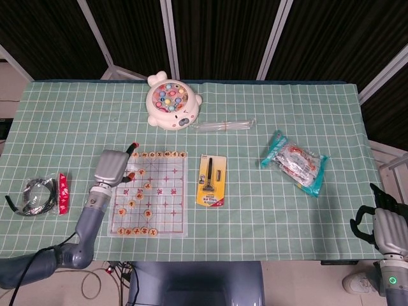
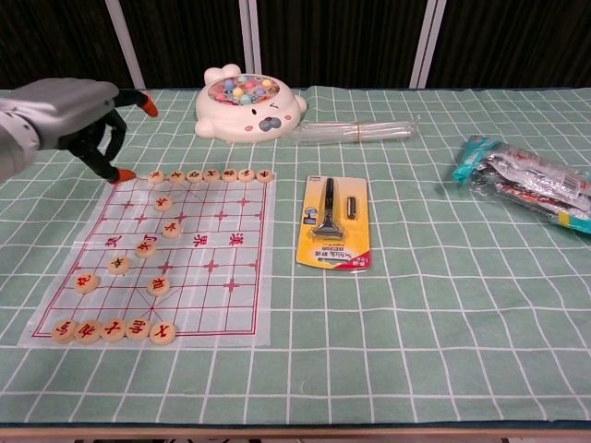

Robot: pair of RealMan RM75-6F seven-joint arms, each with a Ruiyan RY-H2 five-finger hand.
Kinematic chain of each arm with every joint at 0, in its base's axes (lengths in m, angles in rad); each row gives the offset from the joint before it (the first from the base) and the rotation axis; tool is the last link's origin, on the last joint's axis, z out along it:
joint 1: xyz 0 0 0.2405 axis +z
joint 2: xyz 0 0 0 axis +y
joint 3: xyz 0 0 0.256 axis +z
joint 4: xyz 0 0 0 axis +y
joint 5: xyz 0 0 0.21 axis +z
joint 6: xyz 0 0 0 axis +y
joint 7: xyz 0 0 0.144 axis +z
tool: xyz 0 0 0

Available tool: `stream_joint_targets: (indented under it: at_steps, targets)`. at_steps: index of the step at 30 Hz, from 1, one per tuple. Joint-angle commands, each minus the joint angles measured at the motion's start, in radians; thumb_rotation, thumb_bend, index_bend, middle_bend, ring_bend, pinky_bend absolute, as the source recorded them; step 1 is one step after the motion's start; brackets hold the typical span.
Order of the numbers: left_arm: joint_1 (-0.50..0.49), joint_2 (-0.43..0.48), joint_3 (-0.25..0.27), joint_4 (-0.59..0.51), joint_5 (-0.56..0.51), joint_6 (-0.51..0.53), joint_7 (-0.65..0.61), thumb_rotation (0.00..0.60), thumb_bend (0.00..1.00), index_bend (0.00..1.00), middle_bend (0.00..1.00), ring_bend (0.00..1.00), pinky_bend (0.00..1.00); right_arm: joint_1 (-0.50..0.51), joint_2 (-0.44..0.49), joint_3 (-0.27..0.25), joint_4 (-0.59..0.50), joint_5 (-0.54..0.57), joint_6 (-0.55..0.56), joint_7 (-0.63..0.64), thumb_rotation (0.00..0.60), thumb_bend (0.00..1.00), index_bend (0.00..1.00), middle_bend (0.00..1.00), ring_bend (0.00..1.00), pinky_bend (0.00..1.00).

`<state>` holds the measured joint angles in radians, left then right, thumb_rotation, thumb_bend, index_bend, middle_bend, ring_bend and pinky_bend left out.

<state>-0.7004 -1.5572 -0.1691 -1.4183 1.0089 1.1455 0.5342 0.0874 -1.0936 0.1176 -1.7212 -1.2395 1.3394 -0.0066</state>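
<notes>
- a coiled black cable and a red packet lie close together near the left edge of the tabletop, well apart from everything else.
- the left hand hovers above the far left corner of the chinese chess board, holding nothing, its fingers apart and loosely bent with orange tips pointing forward; the nearest chess pieces form a row along the board's far edge, just beside those fingertips.
- more pieces are scattered over the board's left half, and a second row lines its near edge, close to the tabletop's front edge.
- bare cloth lies between the board and the razor blister pack, which lies flat near the middle.
- a white fishing toy sits at the far side, with a clear tube bundle just to its right.
- a snack bag lies toward the right edge, with wide bare cloth in front of it.
- the right hand hangs off the near right corner, above the tabletop's height; its fingers are spread open.
- a green grid cloth covers the tabletop; dark panels stand behind.
</notes>
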Motion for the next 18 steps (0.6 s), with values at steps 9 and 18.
stream_joint_targets:
  at_steps: [9,18]
  targets:
    - [0.262,0.257,0.195,-0.222,0.231,0.274,-0.116,0.6,0.01,0.0,0.0,0.0,0.07,0.0,-0.013,-0.004,0.009,-0.014,0.03,-0.068,0.6,0.41,0.0,0.0,0.0,0.0]
    - [0.413,0.35,0.285,-0.257,0.297,0.397,-0.207,0.6,0.01,0.0,0.0,0.0,0.02,-0.001,-0.029,0.0,0.011,-0.014,0.053,-0.107,0.6,0.41,0.0,0.0,0.0,0.0]
